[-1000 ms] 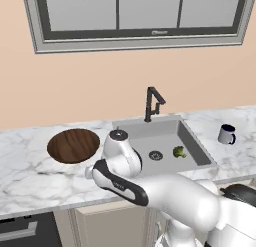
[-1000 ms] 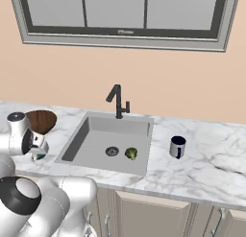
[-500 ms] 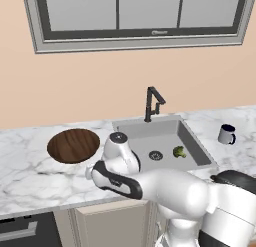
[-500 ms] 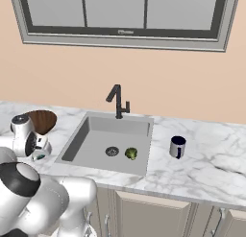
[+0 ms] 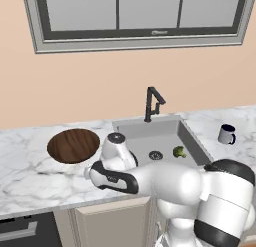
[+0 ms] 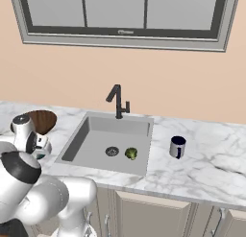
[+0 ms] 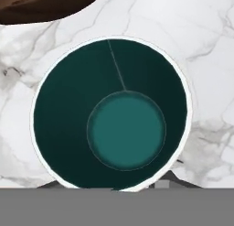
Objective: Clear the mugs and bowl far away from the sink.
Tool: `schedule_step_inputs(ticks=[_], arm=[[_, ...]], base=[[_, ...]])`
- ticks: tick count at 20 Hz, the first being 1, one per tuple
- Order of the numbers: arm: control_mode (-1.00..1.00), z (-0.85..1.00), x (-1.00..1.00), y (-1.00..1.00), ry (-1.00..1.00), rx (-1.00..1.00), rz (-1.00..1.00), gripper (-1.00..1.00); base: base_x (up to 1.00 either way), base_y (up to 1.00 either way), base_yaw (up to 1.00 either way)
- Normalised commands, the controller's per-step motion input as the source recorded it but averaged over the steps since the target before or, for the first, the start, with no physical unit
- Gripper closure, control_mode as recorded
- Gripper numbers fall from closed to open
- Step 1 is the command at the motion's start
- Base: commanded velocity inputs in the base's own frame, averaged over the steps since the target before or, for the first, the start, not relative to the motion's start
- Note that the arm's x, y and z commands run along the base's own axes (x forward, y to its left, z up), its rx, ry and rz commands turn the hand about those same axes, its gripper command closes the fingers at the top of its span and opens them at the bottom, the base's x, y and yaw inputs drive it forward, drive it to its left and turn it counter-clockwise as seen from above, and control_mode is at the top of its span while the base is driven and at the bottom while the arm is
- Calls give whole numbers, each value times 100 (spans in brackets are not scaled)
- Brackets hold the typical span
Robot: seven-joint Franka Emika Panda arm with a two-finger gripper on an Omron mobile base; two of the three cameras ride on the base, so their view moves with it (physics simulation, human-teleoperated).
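The white mug [image 7: 114,115] with its teal inside stands upright on the marble, seen from straight above and very close. My gripper [image 7: 109,186] is low over it, one dark fingertip [image 7: 170,178] showing on each side of its near rim. Whether they touch it I cannot tell. In the right base view the same mug [image 6: 42,152] sits under my hand, left of the sink [image 6: 120,130]. The wooden bowl [image 5: 74,145] lies just behind it. The dark mug [image 5: 226,134] stands on the counter right of the sink [image 5: 165,133].
A dark faucet [image 5: 151,103] rises behind the basin. A piece of broccoli [image 5: 178,151] lies by the drain. My arm's bulk covers the counter front between bowl and sink. Marble counter [image 6: 211,169] stretches off to the right past the dark mug [image 6: 177,147].
My hand has settled a little lower over the white mug. The bowl, the dark mug and the broccoli have not moved.
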Motion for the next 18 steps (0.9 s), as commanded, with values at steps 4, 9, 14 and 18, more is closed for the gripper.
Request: schedule_step_inputs(ticks=[4,9,14,18], arm=[[-100,-17,-41,6,0,0,0,100],[-100,-41,-49,0,3,0,1,100],[-100,94,-15,-18,-4,2,1,100],[-100,100,-52,-31,-14,0,3,100]], base=[[0,0,0],[0,0,0],[0,0,0],[0,0,0]])
